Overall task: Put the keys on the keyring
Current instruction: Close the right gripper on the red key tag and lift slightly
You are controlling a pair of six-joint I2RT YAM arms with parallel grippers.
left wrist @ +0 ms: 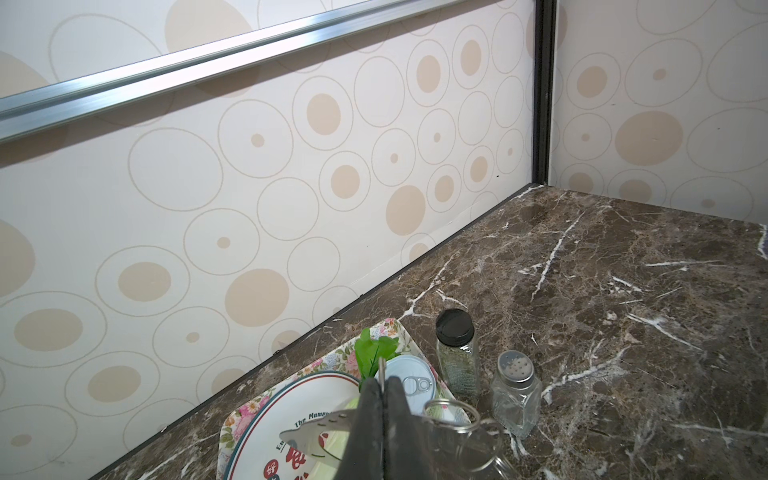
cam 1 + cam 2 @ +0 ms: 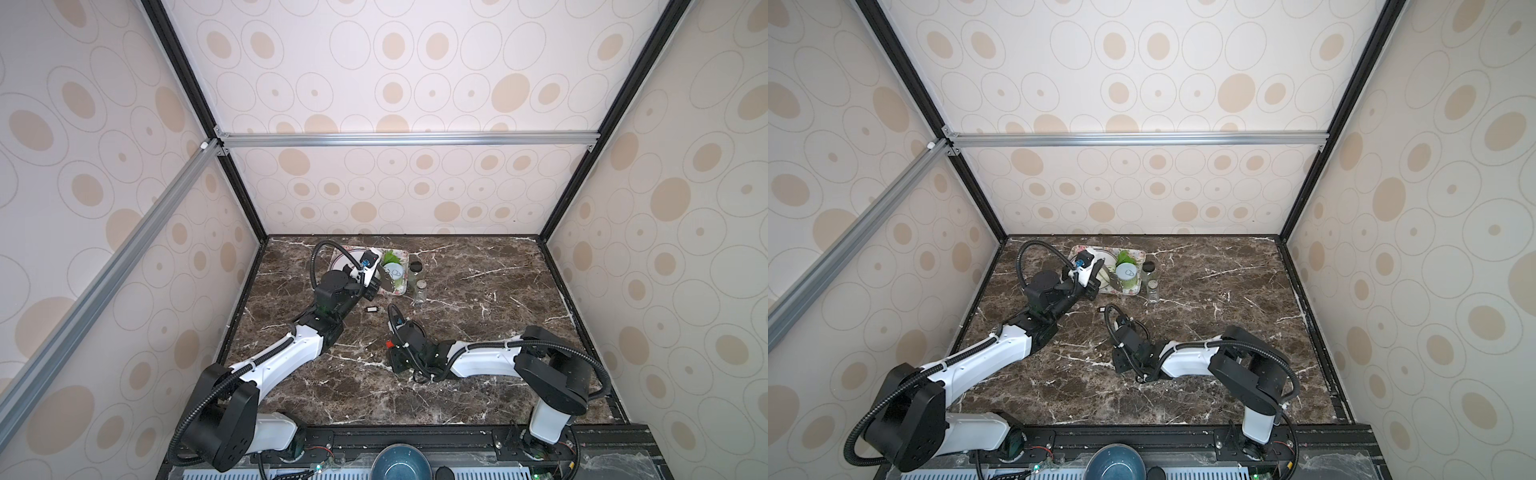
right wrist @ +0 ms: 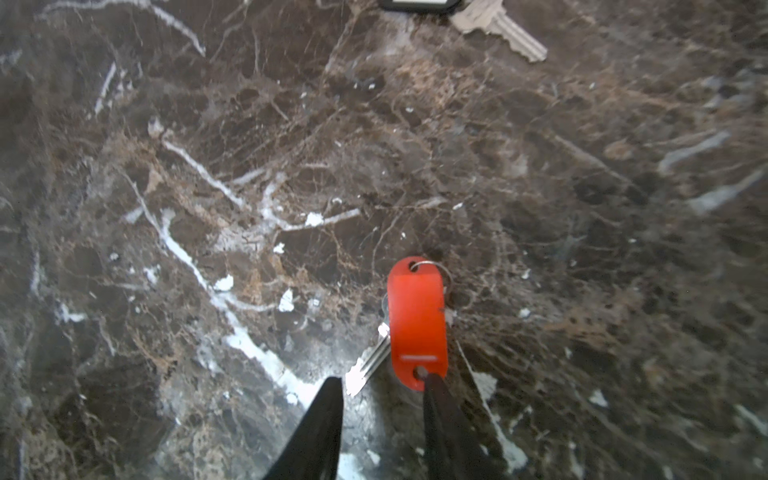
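One red key (image 3: 417, 324) lies at the tips of the right gripper (image 3: 384, 380), lengthwise along its reach; jaws part-open, empty, one fingertip (image 3: 434, 386) touching it. Left gripper (image 1: 382, 395) clamps the keyring (image 1: 320, 426).

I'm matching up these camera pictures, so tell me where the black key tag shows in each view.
Top view: black key tag on the table between the arms.
Top view: same spot, tiny.
Left wrist: not in it.
Right wrist: cut off by the frame edge, beyond the red tag.
Shared landmark: glass shaker, right of the tag in both top views, also in the left wrist view.
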